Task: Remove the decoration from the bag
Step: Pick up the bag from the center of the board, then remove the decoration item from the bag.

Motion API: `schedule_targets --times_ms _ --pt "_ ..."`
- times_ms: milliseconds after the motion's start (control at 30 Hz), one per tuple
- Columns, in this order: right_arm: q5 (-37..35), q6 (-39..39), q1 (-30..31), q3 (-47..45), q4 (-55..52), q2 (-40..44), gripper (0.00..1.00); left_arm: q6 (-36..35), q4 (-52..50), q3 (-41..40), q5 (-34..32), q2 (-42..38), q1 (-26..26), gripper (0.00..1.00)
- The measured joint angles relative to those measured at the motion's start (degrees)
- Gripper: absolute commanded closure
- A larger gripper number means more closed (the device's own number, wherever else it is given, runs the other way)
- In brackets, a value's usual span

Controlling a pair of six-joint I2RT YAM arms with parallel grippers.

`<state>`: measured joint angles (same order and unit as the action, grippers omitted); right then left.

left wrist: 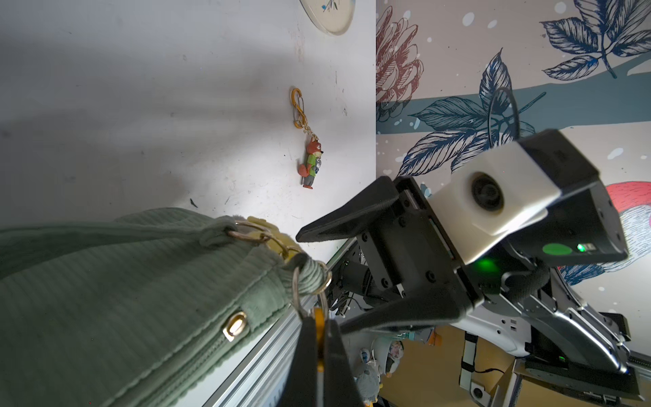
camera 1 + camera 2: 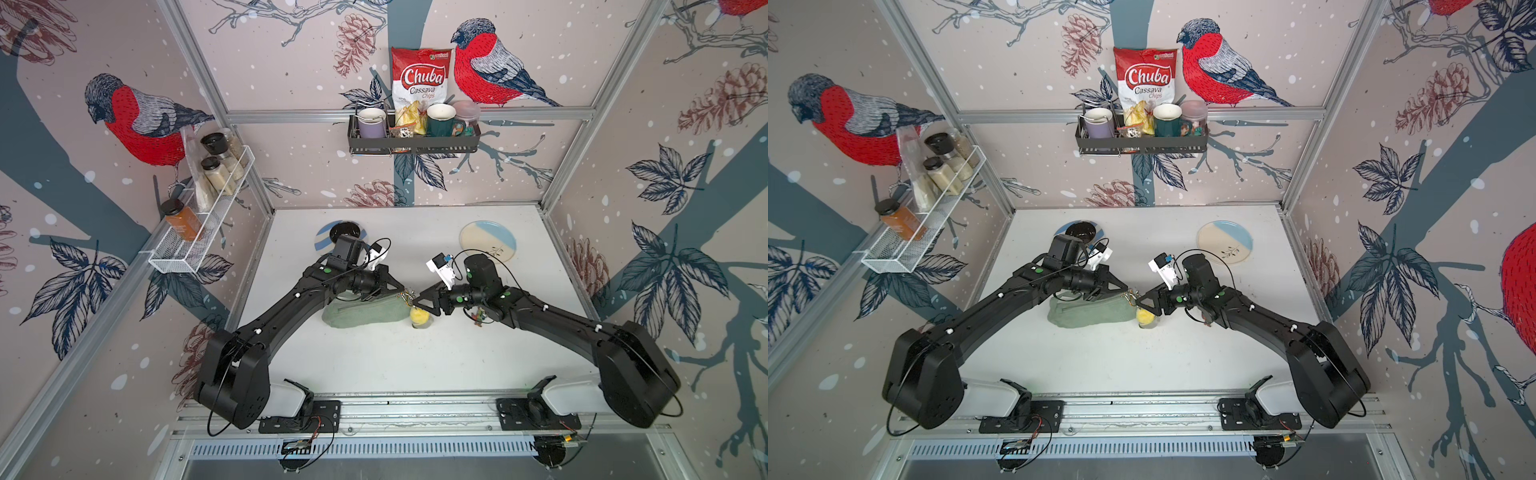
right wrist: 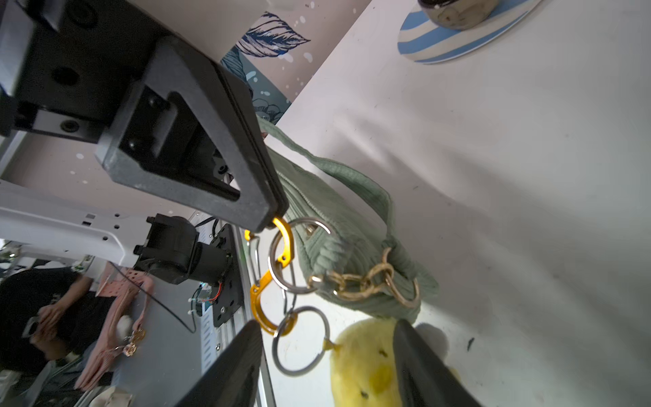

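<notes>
Sage-green bag (image 2: 365, 316) at centre of tabletop (image 2: 374, 374), yellow plush decoration (image 3: 366, 363) at its 3 o'clock end. Left end effector (image 2: 404, 289) pinches the orange carabiner (image 3: 288, 243); right end effector (image 3: 327, 329), part-open and empty, straddles the plush. Risk: the slick clip may twist free of the pinch.

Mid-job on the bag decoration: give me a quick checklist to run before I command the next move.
1. Hold by the left gripper on the orange S-shaped metal clip: ok, shut on its upper loop.
2. Opening of the right gripper: ok, open, straddling the yellow plush toy.
3. Clip free of the silver ring on the sage-green corduroy bag: not ok, hooked through it.
4. Clip gate pressed open: cannot tell.
5. Way clear of the fox keychain: ok, it lies apart on the white table.
</notes>
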<state>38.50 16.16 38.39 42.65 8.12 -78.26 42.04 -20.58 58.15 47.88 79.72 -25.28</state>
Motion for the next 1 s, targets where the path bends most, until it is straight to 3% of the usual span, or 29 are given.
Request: schedule_targets --times_ms 133,300,533,733,1000 --pt "-7.6 0.6 2.2 0.3 0.1 1.1 0.42 1.9 2.8 -1.5 -0.4 -0.5 -0.5 1.00" --pt "-12.0 0.9 4.1 0.4 -0.5 3.1 0.61 5.0 5.7 -3.1 -1.2 -0.5 -0.9 1.00" --pt "-14.5 3.1 6.7 -0.3 -1.7 4.9 0.50 9.8 11.0 -4.7 -2.1 -0.4 -1.2 1.00" --pt "-16.2 5.0 6.7 -2.1 -3.3 8.9 0.54 14.3 16.3 -7.2 -2.7 1.6 -2.5 1.00" --pt "-16.6 5.2 5.5 -3.9 -4.0 7.8 0.56 18.2 23.6 -7.5 -1.8 4.9 -3.8 1.00"
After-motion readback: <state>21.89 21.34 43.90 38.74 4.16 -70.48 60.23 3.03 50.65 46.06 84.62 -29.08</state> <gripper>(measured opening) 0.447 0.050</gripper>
